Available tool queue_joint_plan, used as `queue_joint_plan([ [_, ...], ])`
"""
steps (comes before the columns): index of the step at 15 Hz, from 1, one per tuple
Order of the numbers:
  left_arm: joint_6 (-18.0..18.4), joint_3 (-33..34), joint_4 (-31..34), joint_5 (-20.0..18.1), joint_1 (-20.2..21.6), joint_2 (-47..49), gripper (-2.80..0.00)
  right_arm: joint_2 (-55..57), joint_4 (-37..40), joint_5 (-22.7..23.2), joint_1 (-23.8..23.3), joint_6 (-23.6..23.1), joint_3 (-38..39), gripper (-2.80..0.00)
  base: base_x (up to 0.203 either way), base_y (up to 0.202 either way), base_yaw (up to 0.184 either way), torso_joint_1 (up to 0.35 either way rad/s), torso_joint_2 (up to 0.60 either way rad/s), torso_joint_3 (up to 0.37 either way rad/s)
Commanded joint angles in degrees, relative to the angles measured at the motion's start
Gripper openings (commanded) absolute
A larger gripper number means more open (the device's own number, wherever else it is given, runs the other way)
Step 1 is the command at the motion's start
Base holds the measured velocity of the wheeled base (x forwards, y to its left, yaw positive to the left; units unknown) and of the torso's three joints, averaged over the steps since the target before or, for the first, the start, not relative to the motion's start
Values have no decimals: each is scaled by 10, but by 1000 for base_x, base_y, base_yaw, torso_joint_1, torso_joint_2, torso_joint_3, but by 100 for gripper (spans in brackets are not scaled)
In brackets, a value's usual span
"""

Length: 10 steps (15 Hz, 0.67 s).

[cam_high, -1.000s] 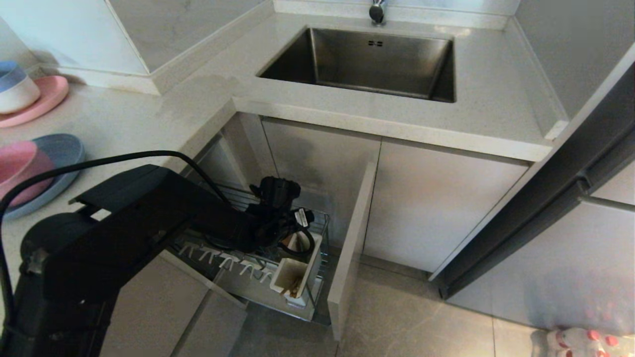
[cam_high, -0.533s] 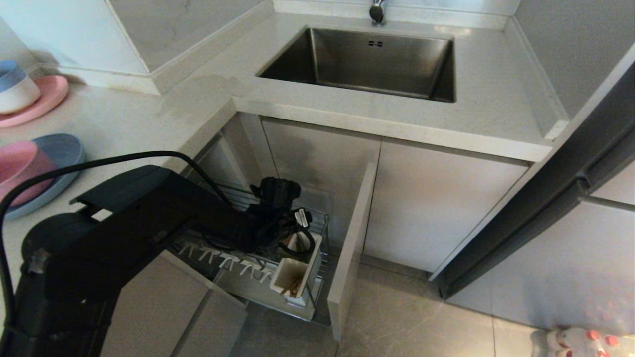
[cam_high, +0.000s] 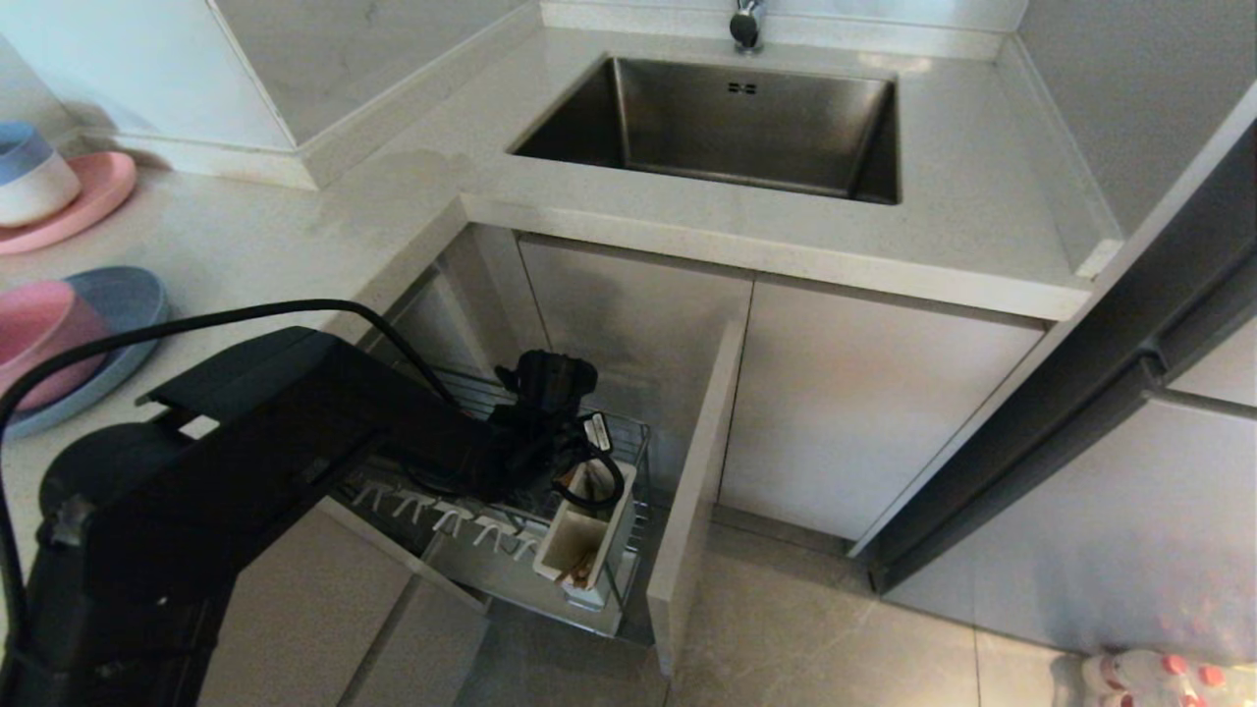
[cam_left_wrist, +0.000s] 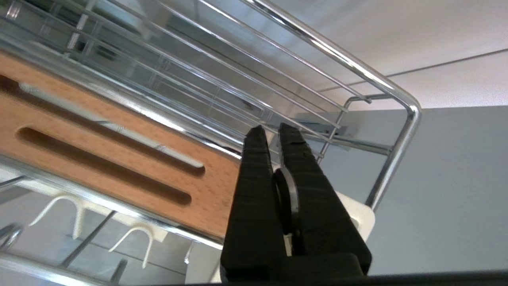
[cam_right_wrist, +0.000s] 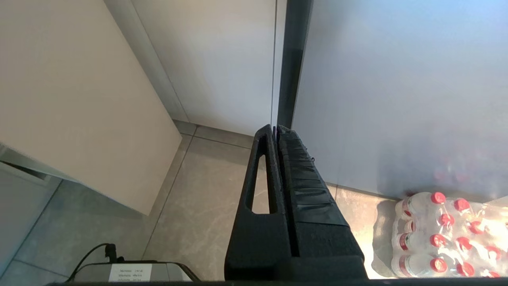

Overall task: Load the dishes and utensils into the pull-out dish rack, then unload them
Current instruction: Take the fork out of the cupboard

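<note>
Silver spoon-like utensil (cam_left_wrist: 286,198) is sitting clamped edge-on between the 2 fingers of the left pincer (cam_left_wrist: 270,133), which is closed down tight on it. That pincer is hanging inside the pull-out dish rack (cam_high: 628,437), right over the white utensil box (cam_high: 550,550), near the rack's corner rail. Chopsticks (cam_high: 579,572) are standing in the front compartment of the box; the metal handle is poking up in the rear compartment under the wrist. Brown slotted wooden strip (cam_left_wrist: 119,159) is lying beside the pincer, white plate prongs (cam_high: 432,511) are lining the rack just past it. Rack is pulled out of the lower cabinet, its beige front panel (cam_high: 692,491) standing edge-on toward the floor.

Pink bowl (cam_high: 34,339) is resting on the blue plate (cam_high: 123,304) on the surface at far left, well apart from the rack. Blue-and-white bowl (cam_high: 29,177) is sitting on the pink plate (cam_high: 93,196) further back. Sink (cam_high: 727,123) is sitting in the surface above the cabinet.

Right pincer (cam_right_wrist: 276,129) is parked low, fingers pressed together and empty, pointing at the floor near a pack of red-capped bottles (cam_right_wrist: 440,234).
</note>
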Motion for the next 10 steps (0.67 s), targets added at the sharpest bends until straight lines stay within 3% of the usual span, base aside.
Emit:
queue_joint_plan([
  [1, -2, 1, -1, 2, -1, -1, -280, 0, 0, 0, 0, 0, 0, -280, 0, 0, 0, 0, 0, 0],
  [10, -2, 8, 2, 22, -8, -69, -280, 1, 0, 0, 0, 0, 0, -280, 0, 0, 0, 0, 0, 0],
])
